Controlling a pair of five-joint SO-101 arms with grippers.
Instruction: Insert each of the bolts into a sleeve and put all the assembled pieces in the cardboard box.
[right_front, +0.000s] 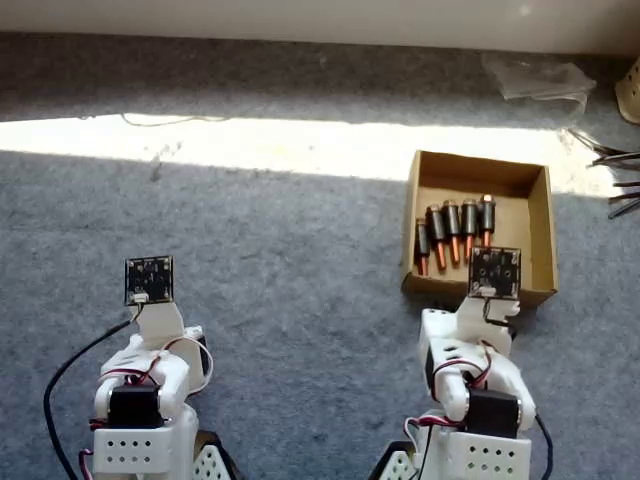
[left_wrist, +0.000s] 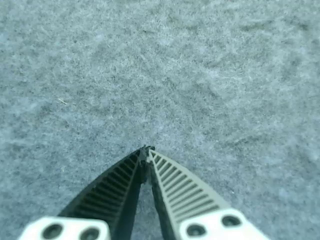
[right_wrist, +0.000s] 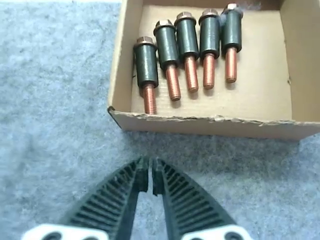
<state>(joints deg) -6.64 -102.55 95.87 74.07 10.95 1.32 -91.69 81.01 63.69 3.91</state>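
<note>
Cardboard box (right_front: 478, 168) sits on the grey carpet (right_front: 300, 260) right in front of the right arm (right_front: 478, 385), and it is loaded. Five bolts (right_wrist: 172, 82) lie flat on its floor, each pushed through a dark sleeve (right_wrist: 187, 37), with copper threads sticking out of the sleeve ends. They lie side by side in a neat row, touching or nearly so, heads toward the far wall of the box and threaded ends pointing back toward the arms. The row fills the half of the box nearer the left arm (right_front: 148, 385) and steps back a little from piece to piece. The end piece on that side lies closest to the near wall, its thread tip just short of the cardboard.

Right gripper (right_wrist: 150, 167) hovers low over the carpet just outside the near wall of the box, ribbed fingers drawn together with only a thin slit between the tips and nothing in them. On the other side, the left gripper (left_wrist: 146, 152) hangs above plain carpet, well apart from the box, fingers pressed tip to tip and holding nothing. Beyond the box a band of sunlight (right_front: 250, 145) crosses the carpet, and a clear plastic bag (right_front: 535, 75) lies past it
</note>
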